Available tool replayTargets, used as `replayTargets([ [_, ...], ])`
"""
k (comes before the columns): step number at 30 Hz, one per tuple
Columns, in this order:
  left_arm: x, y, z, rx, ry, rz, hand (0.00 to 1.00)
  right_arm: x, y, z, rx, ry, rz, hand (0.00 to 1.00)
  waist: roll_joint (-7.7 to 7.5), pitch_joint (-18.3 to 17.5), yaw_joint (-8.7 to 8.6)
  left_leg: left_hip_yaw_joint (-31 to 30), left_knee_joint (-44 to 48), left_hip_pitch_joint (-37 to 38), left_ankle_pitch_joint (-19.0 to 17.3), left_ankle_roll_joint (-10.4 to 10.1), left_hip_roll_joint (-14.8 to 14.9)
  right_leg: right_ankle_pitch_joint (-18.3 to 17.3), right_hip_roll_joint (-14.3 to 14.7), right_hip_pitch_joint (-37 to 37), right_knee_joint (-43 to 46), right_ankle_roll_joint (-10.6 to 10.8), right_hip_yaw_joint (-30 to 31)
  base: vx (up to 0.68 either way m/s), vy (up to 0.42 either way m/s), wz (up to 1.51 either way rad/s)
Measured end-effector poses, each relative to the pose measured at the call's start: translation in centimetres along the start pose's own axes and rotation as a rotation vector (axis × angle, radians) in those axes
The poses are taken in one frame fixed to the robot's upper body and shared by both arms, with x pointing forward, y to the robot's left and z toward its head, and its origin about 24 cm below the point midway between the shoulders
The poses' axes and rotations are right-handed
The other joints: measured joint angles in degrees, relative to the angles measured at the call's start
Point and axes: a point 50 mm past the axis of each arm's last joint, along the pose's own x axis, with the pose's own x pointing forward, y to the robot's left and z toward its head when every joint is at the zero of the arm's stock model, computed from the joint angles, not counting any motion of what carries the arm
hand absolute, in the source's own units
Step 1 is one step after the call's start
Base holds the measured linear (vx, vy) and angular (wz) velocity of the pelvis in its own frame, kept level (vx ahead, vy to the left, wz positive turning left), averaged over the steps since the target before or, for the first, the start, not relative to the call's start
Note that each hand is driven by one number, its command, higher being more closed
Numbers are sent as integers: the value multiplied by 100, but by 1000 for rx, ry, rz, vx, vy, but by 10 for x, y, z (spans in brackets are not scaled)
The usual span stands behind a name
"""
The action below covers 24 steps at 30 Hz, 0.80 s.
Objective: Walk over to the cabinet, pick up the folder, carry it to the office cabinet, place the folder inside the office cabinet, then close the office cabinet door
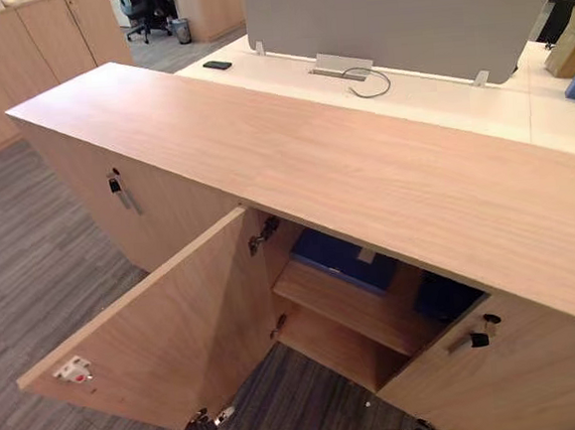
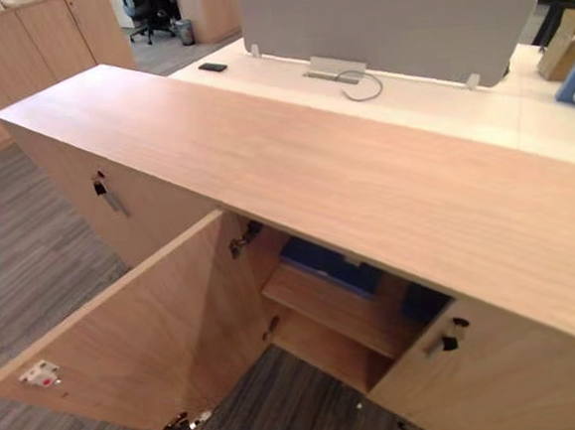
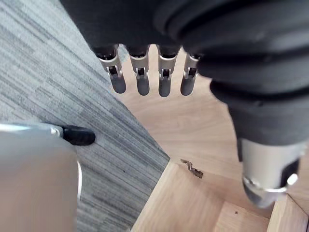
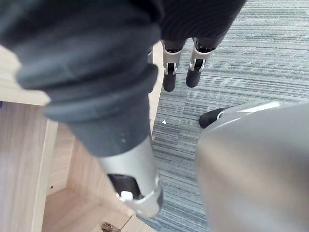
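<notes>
As the blue folder (image 1: 343,257) is seen shelved inside the office cabinet (image 1: 363,159), its stiff open door (image 1: 158,335) is judged best pushed at the free edge; left hand (image 3: 143,82) and right hand (image 4: 170,77) are seen empty, straight-fingered.

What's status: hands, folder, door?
Left hand and right hand open, empty, hanging low. Folder on shelf inside cabinet. Door wide open, not yet shut.
</notes>
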Motion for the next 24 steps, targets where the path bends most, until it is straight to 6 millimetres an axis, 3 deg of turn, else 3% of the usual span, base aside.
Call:
replayTargets([
  [4,1,-2,-1,3,10,-13,0,0,6,-2,0,0,18,0,-91,-59,-19,-206,-111,61,41,-13,-7,7,30,214,-181,-6,-209,70,-23,28],
  [9,1,-2,0,2,7,-12,0,1,17,1,0,-2,41,0,-105,-14,-41,-475,-71,27,78,-7,-83,7,-21,393,-245,-7,-483,10,-3,31],
  [14,4,-5,13,38,-35,-28,0,1,20,9,-6,-34,45,0,-74,220,-46,-903,313,-392,118,-32,-210,-46,-90,389,-77,-31,-995,-93,-12,51],
  [15,4,-8,21,68,-66,-42,0,1,20,11,0,-46,44,0,-57,303,-85,-708,500,-588,36,89,-237,-77,-182,380,12,-40,-1193,-194,32,83],
  [16,4,-9,24,93,-84,-58,0,1,18,14,19,-57,36,0,-15,353,-148,73,760,-803,-112,278,-55,-100,-243,345,78,-39,-1430,-169,47,88],
  [17,4,-10,26,108,-92,-68,0,1,16,15,24,-59,31,0,-15,369,-191,427,813,-857,-115,284,29,-108,-309,335,85,-31,-1514,-130,111,77],
  [18,4,-9,30,139,-110,-94,0,1,13,17,33,-63,21,0,-67,414,-169,1387,1278,-1005,-203,391,251,-113,-555,237,233,-24,-1574,-63,104,31],
  [19,3,-10,30,144,-114,-107,0,2,10,18,35,-67,16,0,-50,405,-162,1646,1583,-1054,-273,451,309,-121,-656,175,318,-8,-1552,4,252,11],
  [20,1,-10,25,165,-106,-130,0,2,0,23,39,-82,-7,0,67,393,-189,1883,1997,-1031,-464,383,414,-160,-798,87,487,65,-1492,39,296,-6],
  [21,1,-9,23,196,-98,-154,0,2,-8,27,68,-91,-27,0,216,373,-232,1957,1906,-1017,-623,171,338,-230,-880,-46,659,164,-1409,36,346,-4],
  [24,1,14,26,282,-96,-149,0,2,-20,16,134,-47,-50,0,256,294,-334,1975,913,-888,-281,224,-13,-250,-771,-257,655,108,-1386,-11,115,29],
])
